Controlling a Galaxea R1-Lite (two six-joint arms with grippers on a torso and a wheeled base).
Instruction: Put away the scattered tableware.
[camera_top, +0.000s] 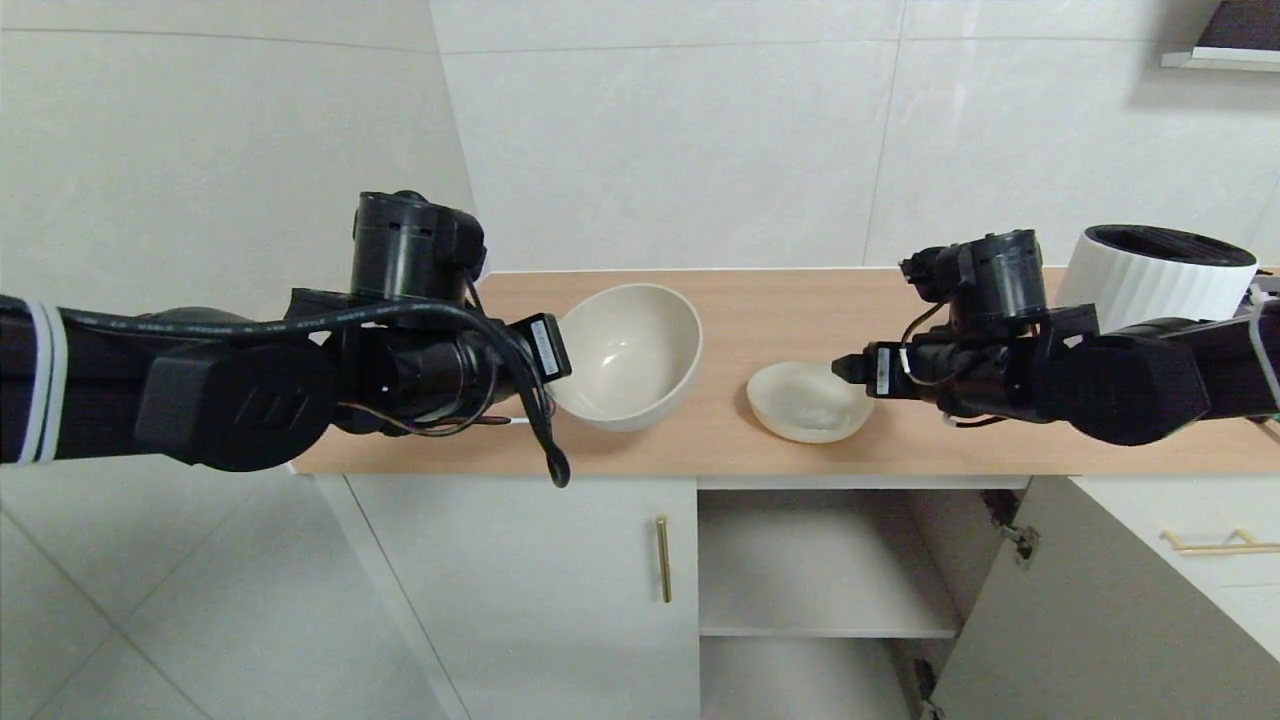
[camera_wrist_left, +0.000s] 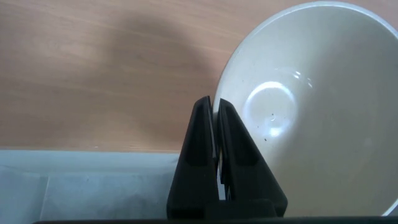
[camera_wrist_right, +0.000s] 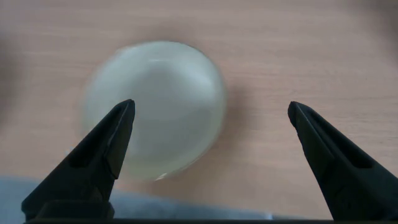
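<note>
Bowl (camera_wrist_left: 311, 124) rim pinched by left hand (camera_wrist_left: 215, 103)

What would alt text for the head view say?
At a wooden counter, the left claw grips the rim of a tilted cream ceramic bowl, while the right claw hangs over a small translucent round dish. Below, a white cabinet stands open; a white ribbed container sits at right.

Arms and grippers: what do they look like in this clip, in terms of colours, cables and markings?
The left arm and right arm are black, with rounded joint housings and a cylindrical module atop each wrist. Black cables loop over the left arm, which has white bands. A white label sits near each wrist. The left gripper and right gripper have black, tapering fingers.
</note>
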